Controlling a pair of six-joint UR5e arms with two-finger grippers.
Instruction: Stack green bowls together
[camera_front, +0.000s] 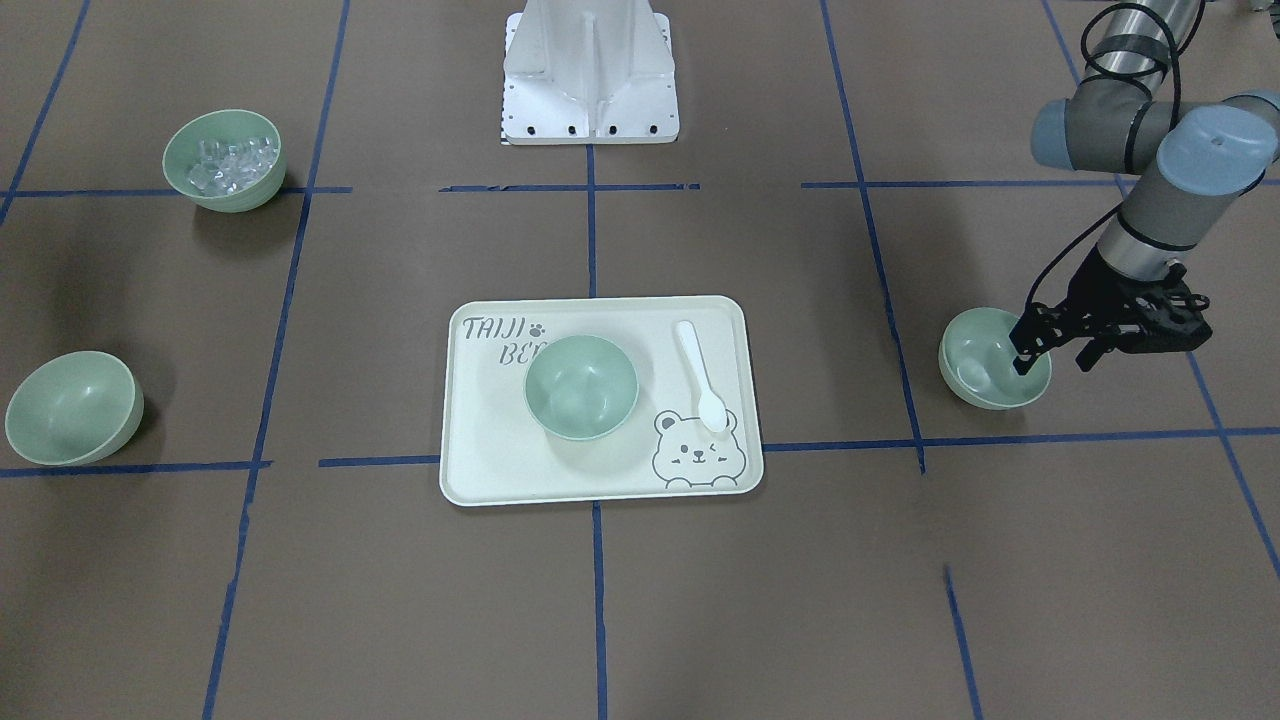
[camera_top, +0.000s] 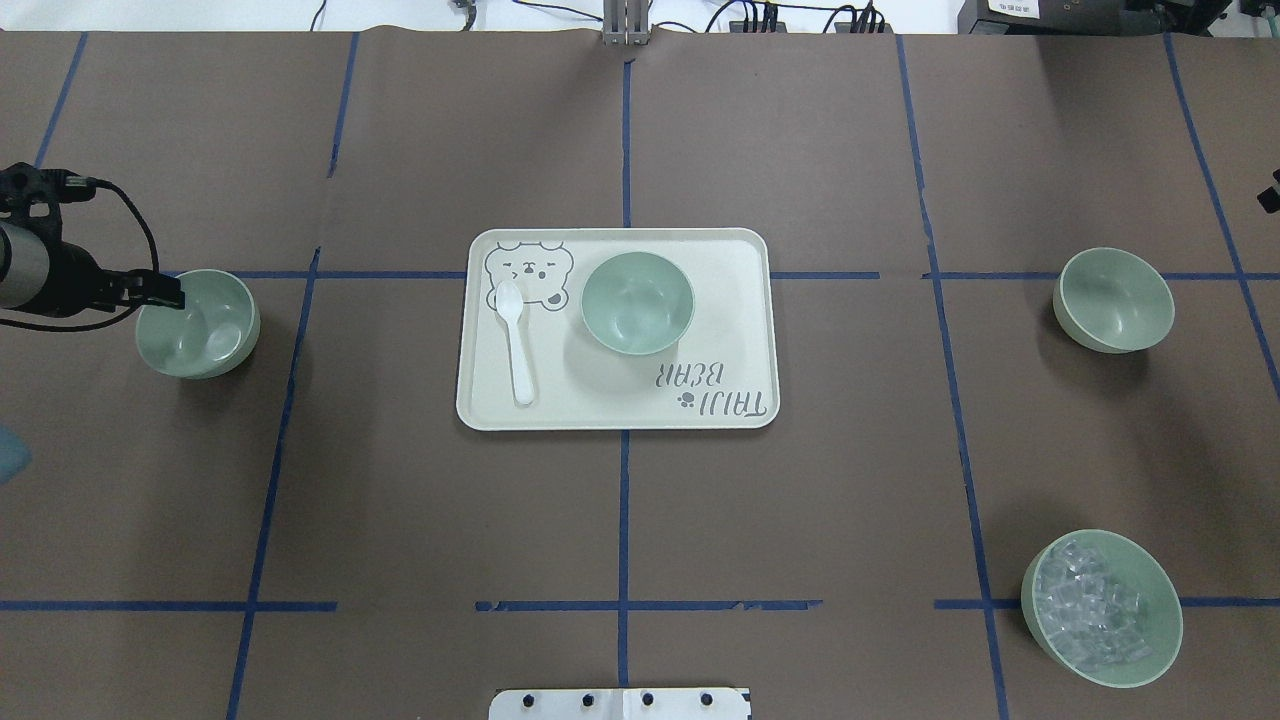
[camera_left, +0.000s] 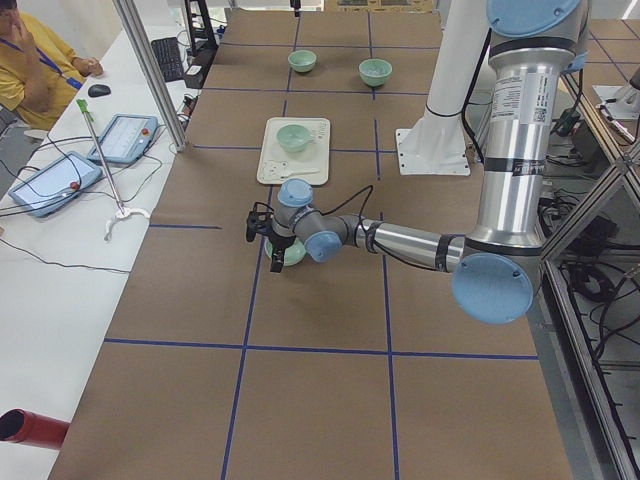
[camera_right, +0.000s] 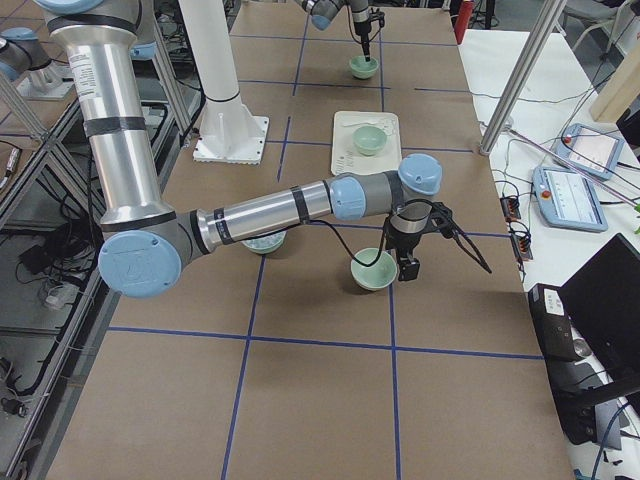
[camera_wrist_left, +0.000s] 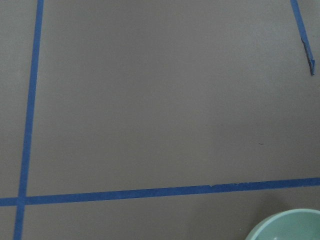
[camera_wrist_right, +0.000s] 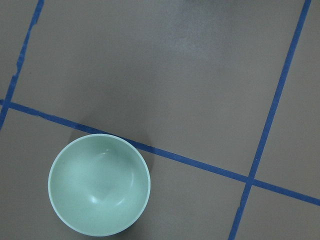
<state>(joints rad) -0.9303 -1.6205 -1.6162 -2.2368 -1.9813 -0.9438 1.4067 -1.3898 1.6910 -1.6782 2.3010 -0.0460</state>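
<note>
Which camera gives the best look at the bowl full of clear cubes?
Overhead exterior: the bowl of cubes is largest there, its inside fully open to view. Front-facing shows it smaller. Exterior left has it far and tiny; exterior right hides most behind the right arm. Neither wrist view shows it.

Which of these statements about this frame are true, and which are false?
1. One green bowl sits on the tray. True.
2. The white spoon lies inside that bowl. False: it lies on the tray beside the bowl.
3. The left gripper is at a second green bowl, off the tray. True.
4. Every bowl on the table is empty. False: the far bowl holds clear cubes.
</note>
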